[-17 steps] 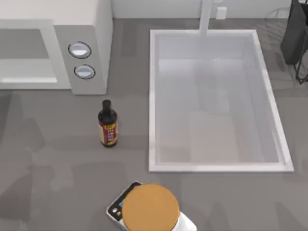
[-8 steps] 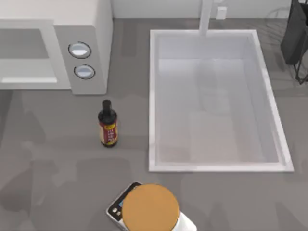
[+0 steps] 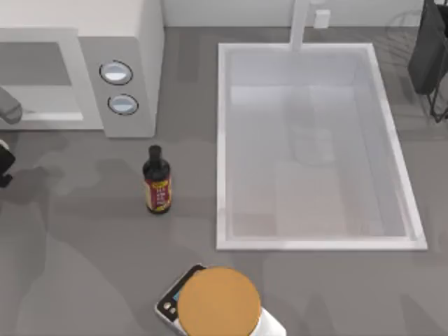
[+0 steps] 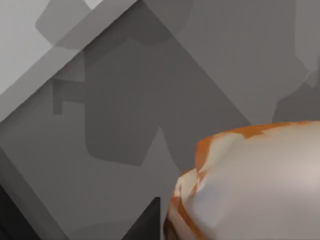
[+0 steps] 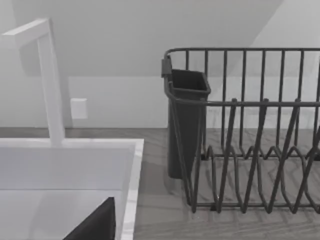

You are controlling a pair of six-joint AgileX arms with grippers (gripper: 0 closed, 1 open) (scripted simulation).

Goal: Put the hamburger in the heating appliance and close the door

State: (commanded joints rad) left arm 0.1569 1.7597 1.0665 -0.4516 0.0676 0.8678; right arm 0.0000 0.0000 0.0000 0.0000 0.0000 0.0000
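microwave point(image 3: 136, 42): white shell looked like smooth matt plastic; two knobs point(image 3: 116, 72) carried shiny silver metal rings. hamburger point(image 4: 255, 180): bun surface was pale, soft-looking, matt, with orange-red streaks. sink point(image 3: 222, 140): white, smooth, faintly glossy walls. tap point(image 5: 50, 80): plain white, matt. dish rack point(image 5: 250, 150): dark thin wire, looked like metal, dull finish. bottle point(image 3: 157, 180): dark, glossy, with red paper-like label. table point(image 3: 84, 231): grey, matt, faintly mottled. disc point(image 3: 218, 302): flat tan-orange, matt, smooth.

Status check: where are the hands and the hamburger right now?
Left hand at table's left edge, just before the microwave. Hamburger close under left wrist camera; grip unconfirmed. Right arm parked by dish rack. Soy bottle stands clear.
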